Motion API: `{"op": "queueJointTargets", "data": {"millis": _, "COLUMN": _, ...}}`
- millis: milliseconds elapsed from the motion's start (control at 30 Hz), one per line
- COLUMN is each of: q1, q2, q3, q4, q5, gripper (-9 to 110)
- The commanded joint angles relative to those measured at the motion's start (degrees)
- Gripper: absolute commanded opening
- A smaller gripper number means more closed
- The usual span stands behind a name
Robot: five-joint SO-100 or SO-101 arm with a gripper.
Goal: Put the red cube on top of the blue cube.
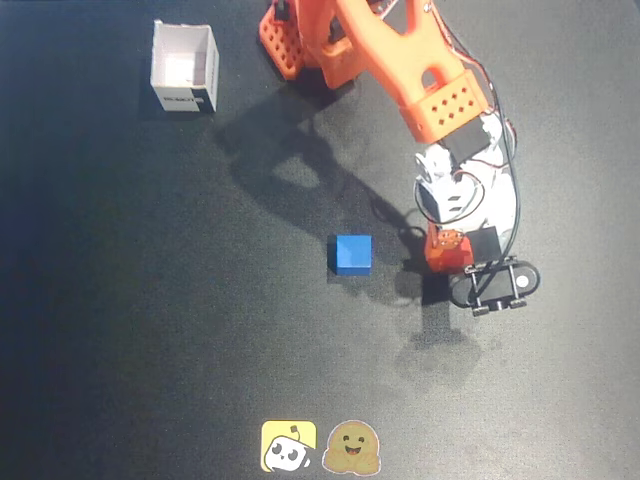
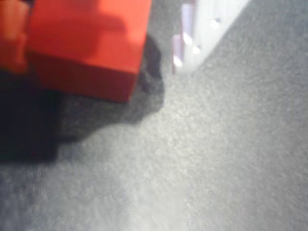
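Red against the dark table (image 1: 150, 330), the red cube (image 1: 449, 254) sits between our gripper (image 1: 452, 250) fingers, though we cannot tell if they clamp it; it lies just right of the blue cube (image 1: 352, 253), its intended base, overhead.

The dark grey counter (image 1: 150, 330) looks matt and finely grained, like felt or rough mat. The small red cube (image 2: 91, 43) has smooth, matt plastic-looking faces; the small blue cube (image 1: 353, 253) looks equally matt. The orange arm (image 1: 400, 60) seems moulded plastic with a slight sheen. The white open box (image 1: 184, 68) looks like thin card.
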Motion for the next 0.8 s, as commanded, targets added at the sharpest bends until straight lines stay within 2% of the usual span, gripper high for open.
{"op": "queueJointTargets", "data": {"millis": 0, "q1": 0.6, "q2": 0.5, "q3": 0.4, "q4": -1.7, "q5": 0.6, "gripper": 18}}
{"op": "queueJointTargets", "data": {"millis": 233, "q1": 1.4, "q2": 1.0, "q3": 1.5, "q4": -1.3, "q5": 1.8, "gripper": 6}}
{"op": "queueJointTargets", "data": {"millis": 467, "q1": 2.9, "q2": 5.0, "q3": 1.5, "q4": 3.0, "q5": 1.3, "gripper": 6}}
{"op": "queueJointTargets", "data": {"millis": 767, "q1": 6.2, "q2": 14.2, "q3": -2.9, "q4": 14.2, "q5": -3.3, "gripper": 6}}
